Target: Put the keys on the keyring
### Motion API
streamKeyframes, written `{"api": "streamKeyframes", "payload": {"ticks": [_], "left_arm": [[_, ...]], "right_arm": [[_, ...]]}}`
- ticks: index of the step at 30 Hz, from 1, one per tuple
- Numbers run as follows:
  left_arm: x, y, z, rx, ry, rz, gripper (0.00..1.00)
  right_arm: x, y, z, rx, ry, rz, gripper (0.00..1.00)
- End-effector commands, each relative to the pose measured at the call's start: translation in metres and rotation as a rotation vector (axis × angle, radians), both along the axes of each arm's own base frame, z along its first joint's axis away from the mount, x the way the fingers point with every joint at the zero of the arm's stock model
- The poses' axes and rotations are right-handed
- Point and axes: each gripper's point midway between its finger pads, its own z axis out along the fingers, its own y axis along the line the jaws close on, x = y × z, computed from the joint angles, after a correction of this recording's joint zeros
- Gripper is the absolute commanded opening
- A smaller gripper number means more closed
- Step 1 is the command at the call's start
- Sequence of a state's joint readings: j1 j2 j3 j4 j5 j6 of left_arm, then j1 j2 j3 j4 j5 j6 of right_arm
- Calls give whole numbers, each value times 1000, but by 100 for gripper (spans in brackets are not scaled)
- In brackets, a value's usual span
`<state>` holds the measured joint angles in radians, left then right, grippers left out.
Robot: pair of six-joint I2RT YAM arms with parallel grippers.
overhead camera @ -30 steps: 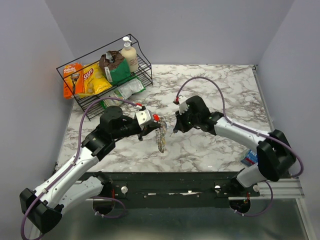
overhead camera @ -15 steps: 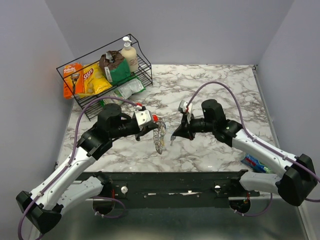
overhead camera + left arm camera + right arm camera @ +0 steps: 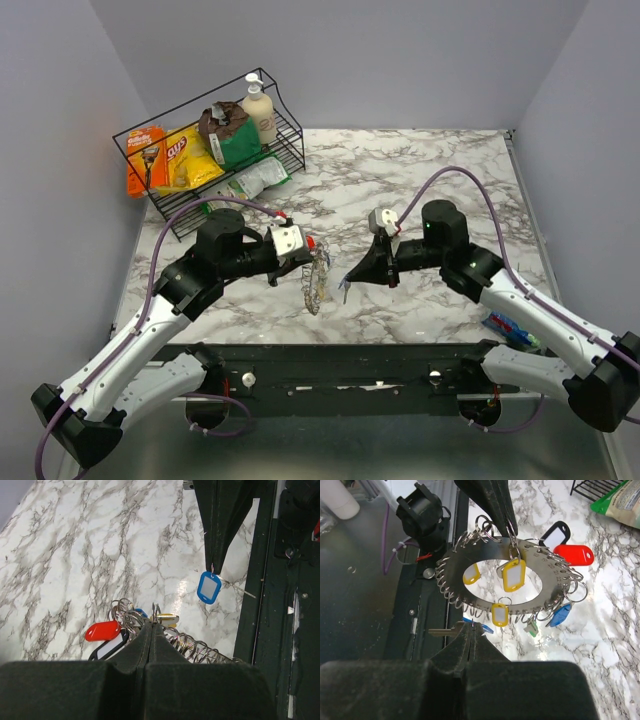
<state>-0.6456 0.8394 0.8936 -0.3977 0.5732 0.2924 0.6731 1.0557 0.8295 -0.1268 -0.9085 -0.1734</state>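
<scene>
My left gripper (image 3: 311,252) is shut on the rim of the keyring (image 3: 316,283), a flat silver ring plate (image 3: 551,575) edged with several small wire loops. It hangs on edge above the marble table. Yellow (image 3: 512,575), red (image 3: 575,555) and blue (image 3: 561,615) tags dangle from the loops. My right gripper (image 3: 347,283) is shut on the small ring of one of the keys (image 3: 442,631), a silver one with a blue tag (image 3: 209,587). This key hangs just right of the keyring's lower edge, apart from it. The left gripper's tips (image 3: 152,625) hide the part they pinch.
A black wire basket (image 3: 285,150) at the back left holds snack bags and a pump bottle. A blue packet (image 3: 505,325) lies at the table's right front. The dark rail (image 3: 360,365) runs along the near edge, under both grippers.
The right gripper rose with the key. The left gripper and keyring shifted slightly nearer.
</scene>
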Motion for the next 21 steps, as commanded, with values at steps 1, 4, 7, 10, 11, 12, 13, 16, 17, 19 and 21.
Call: {"api": "streamKeyframes", "payload": {"ticks": [1, 4, 7, 10, 11, 12, 13, 16, 17, 19, 21], "left_arm": [[-5, -4, 26, -48, -74, -41, 0], [-6, -5, 26, -49, -72, -48, 0], [-8, -5, 25, -49, -72, -58, 0], [-7, -5, 25, -51, -71, -58, 0], [-7, -6, 24, -49, -69, -59, 0], [-7, -6, 25, -51, -69, -57, 0], [-6, -6, 26, -52, -69, -55, 0], [-4, -6, 25, -51, -66, -48, 0], [-4, -6, 25, -50, -66, -47, 0], [-4, -6, 24, -50, -65, -44, 0], [-4, -5, 25, -51, -68, -41, 0]], "right_arm": [[-3, 7, 27, 53, -41, 49, 1], [-1, 9, 32, 59, -38, 54, 0], [2, 13, 38, 64, -32, 63, 0], [7, 18, 44, 68, -22, 69, 0], [8, 20, 46, 70, -19, 71, 0], [12, 22, 48, 68, -13, 66, 0], [12, 24, 49, 67, -2, 69, 0], [16, 31, 52, 65, 5, 64, 0], [15, 32, 53, 64, 6, 67, 0], [19, 37, 54, 60, 7, 53, 1], [19, 40, 54, 58, 7, 56, 0]]}}
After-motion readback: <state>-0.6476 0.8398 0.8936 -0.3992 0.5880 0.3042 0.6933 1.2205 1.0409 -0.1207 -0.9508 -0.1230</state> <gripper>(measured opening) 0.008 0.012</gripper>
